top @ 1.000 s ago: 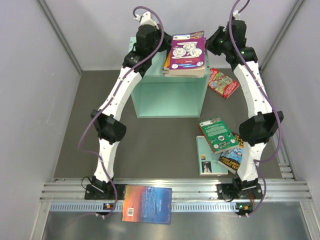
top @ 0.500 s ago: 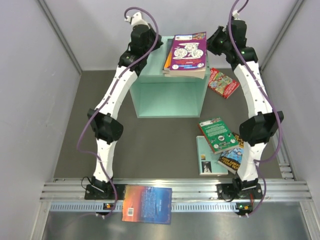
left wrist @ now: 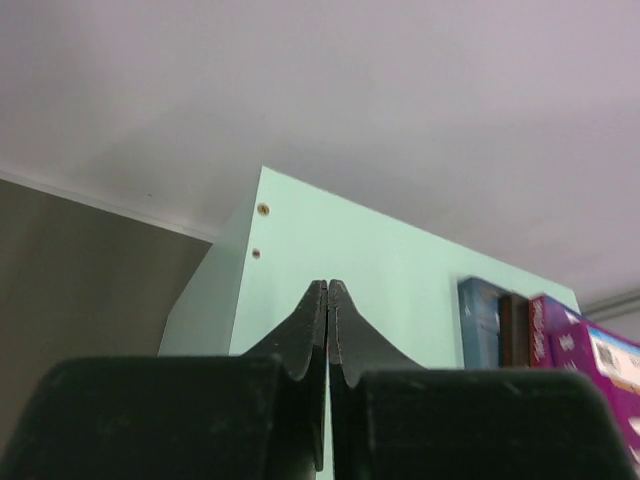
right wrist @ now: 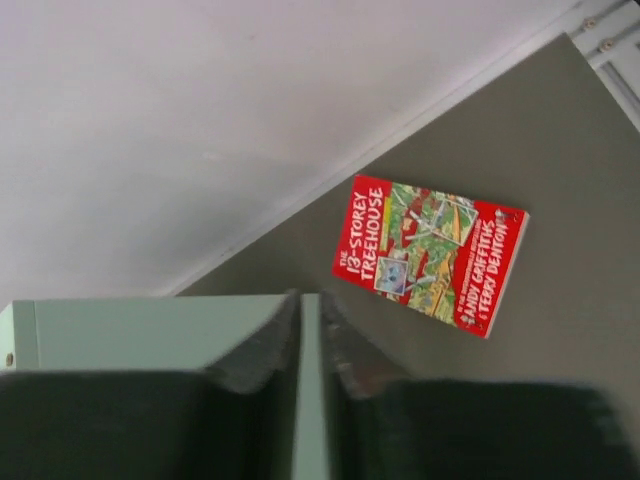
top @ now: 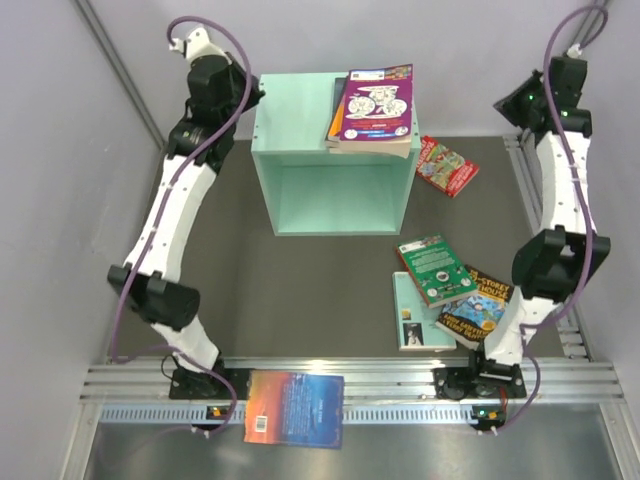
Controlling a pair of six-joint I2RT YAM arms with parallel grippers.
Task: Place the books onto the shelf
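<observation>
The shelf is a mint-green cube at the back middle of the table, its open front facing me. A stack of books lies on its top, with a purple book uppermost. A red book lies on the table to the right of the shelf. Nearer me lie a green book, a pale teal book and a blue-orange book. My left gripper is shut and empty at the shelf's top left corner. My right gripper hangs right of the shelf, its jaws a narrow slit apart and empty, above the red book.
Another blue-orange book rests on the metal rail at the near edge, between the arm bases. Grey walls close in the table on the left, right and back.
Both arms have swung outward from the shelf top, the left to the left and the right to the right. The right jaws have parted slightly. The stack stays on the shelf.
</observation>
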